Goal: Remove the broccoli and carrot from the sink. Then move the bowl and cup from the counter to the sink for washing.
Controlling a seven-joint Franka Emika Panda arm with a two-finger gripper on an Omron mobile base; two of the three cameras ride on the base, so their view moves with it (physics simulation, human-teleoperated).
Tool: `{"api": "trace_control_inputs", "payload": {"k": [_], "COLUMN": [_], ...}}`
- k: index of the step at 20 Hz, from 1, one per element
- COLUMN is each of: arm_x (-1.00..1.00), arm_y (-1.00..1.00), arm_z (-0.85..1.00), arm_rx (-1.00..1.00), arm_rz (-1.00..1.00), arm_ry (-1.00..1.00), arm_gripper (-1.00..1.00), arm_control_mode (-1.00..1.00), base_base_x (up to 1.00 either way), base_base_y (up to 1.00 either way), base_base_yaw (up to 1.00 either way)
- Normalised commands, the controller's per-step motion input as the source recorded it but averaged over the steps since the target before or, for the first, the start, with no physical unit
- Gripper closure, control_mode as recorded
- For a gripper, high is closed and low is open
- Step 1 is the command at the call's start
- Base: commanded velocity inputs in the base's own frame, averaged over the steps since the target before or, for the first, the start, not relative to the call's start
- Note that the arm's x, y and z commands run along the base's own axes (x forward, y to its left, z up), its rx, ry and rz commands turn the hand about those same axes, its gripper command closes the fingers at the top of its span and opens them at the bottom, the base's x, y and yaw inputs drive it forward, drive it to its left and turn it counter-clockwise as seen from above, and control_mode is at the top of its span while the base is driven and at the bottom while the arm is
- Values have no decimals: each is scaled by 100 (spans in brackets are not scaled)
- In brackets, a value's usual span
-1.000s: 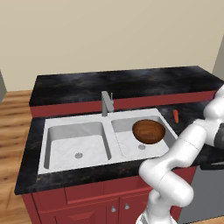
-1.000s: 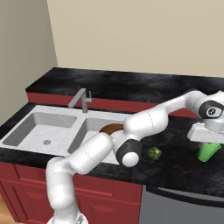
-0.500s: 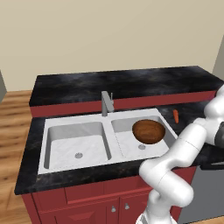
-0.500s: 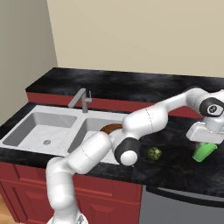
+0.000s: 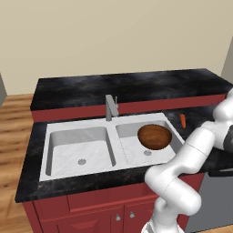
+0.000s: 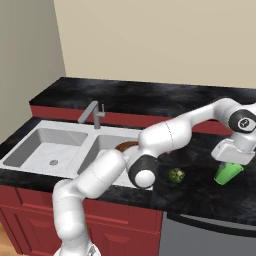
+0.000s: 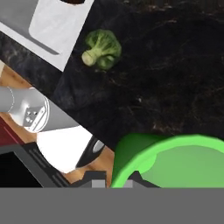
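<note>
My gripper is shut on the rim of the bright green cup, which hangs tilted just above the black counter at the far right. In the hand view the cup sits right at the fingertips. The broccoli lies on the counter left of the cup, and it is seen again as the broccoli near the sink's corner. The reddish-brown bowl rests in the right basin of the sink. The carrot lies on the counter to the right of the sink.
A grey faucet stands at the centre back of the sink. A raised black ledge runs behind the counter. My own arm crosses over the right basin and hides part of the bowl in the right base view.
The gripper has carried the green cup a little to the left, toward the broccoli. Bowl, carrot and broccoli stay put.
</note>
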Motion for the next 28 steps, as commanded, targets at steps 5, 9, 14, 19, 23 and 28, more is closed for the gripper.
{"api": "trace_control_inputs", "payload": {"k": [5, 9, 14, 19, 23, 28], "arm_x": [-24, -25, -24, -20, -18, -17], "arm_y": [34, 37, 38, 37, 37, 37], "arm_z": [0, -2, -4, -2, 0, 0], "arm_rx": [0, -3, -8, -12, -18, -18], "arm_rz": [5, 4, 2, 1, 1, 0], "arm_ry": [-7, -6, -4, -1, -1, -3], "arm_gripper": [100, 100, 100, 100, 100, 100], "arm_control_mode": [-100, -100, -100, -100, -100, -100], "base_base_x": [0, 0, 0, 0, 0, 0], "base_base_y": [0, 0, 0, 0, 0, 0], "base_base_yaw": [0, 0, 0, 0, 0, 0]}}
